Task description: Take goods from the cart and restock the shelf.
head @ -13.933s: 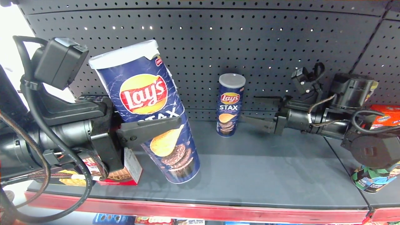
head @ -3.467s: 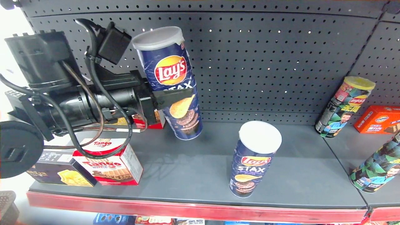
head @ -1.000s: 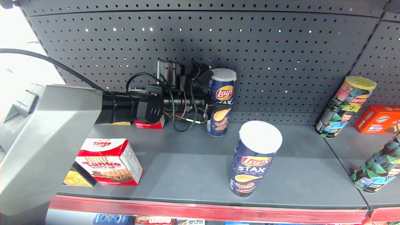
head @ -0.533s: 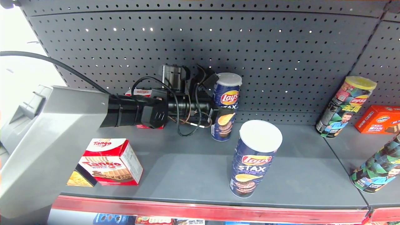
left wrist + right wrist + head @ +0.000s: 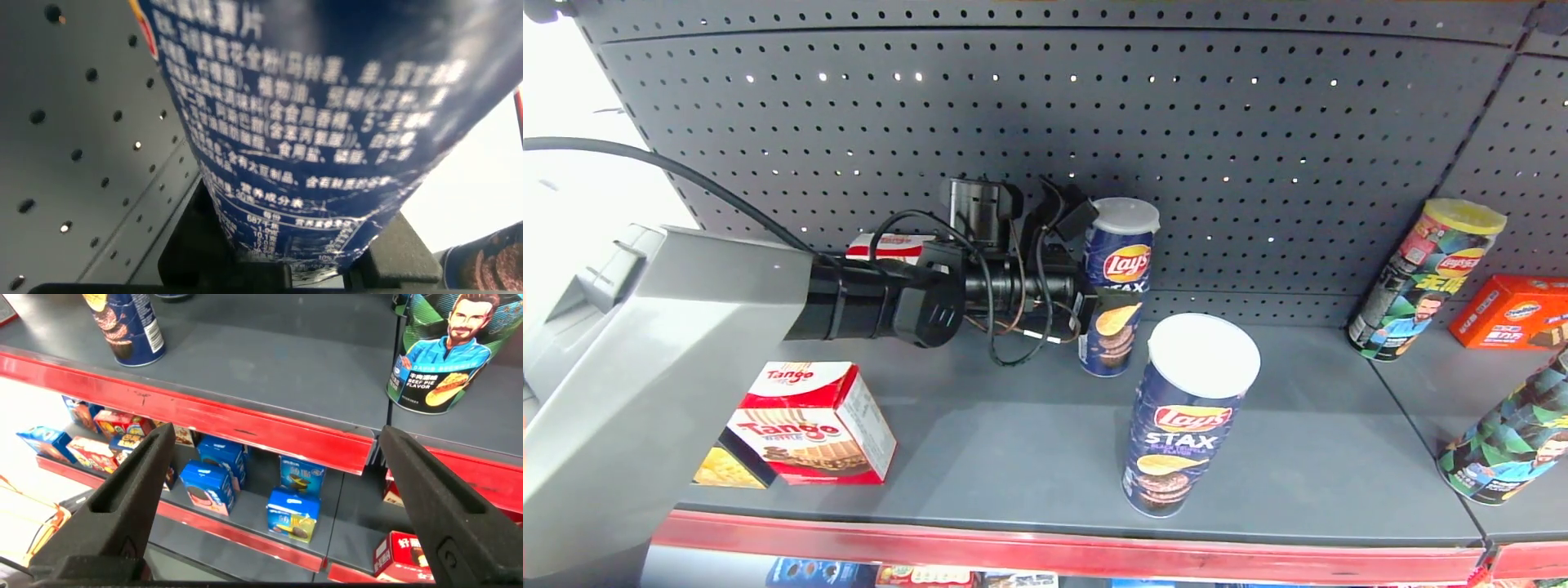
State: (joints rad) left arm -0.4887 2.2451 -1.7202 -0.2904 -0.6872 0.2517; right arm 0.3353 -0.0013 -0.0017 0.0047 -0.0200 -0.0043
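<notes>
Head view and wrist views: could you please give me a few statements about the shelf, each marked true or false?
1. The left gripper is shut on the held chip can, close to the pegboard. True.
2. The front chip can lies on its side. False: it stands upright near the front of the shelf.
3. The right gripper is open. True.
4. The wafer box stands to the right of both cans. False: it is at their left, near the shelf's front edge.
</notes>
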